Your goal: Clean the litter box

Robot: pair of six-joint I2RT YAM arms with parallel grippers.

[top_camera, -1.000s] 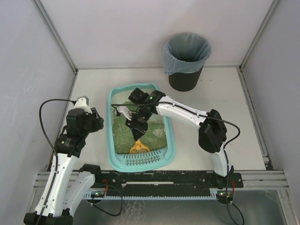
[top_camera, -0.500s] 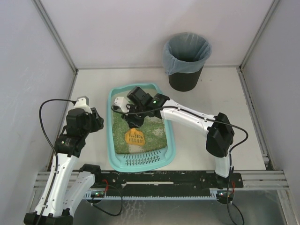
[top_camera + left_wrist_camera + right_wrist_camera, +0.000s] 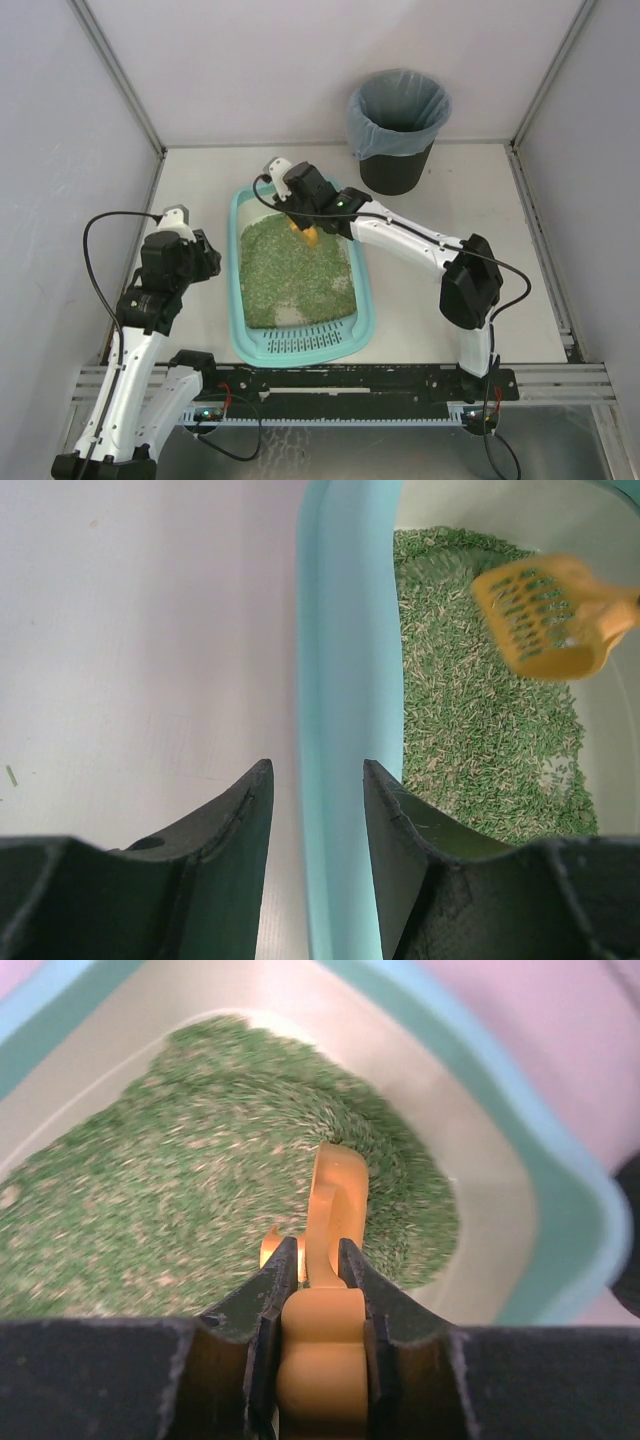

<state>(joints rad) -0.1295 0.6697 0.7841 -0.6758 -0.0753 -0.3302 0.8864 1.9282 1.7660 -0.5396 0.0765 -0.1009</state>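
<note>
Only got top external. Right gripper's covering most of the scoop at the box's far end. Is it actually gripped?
Observer: Yes. Right wrist shows the right gripper shut on the orange scoop, at its handle.
Operator: Left arm?
Observer: Left wrist shows the left gripper clear of the litter box rim's outer edge; it pinches nothing.
Operator: Scoop loaded?
Observer: Left wrist shows its slotted head blurred; no clump visible.

Holds left arm (image 3: 150, 300) bent at near left, left gripper (image 3: 317, 770) pointing right, jaws narrowly apart, gripping nothing. Stretches right arm (image 3: 400, 235) forward and leftward, wrist tipped down, right gripper (image 3: 318, 1250) clamped tight on scoop (image 3: 335, 1185) handle.
</note>
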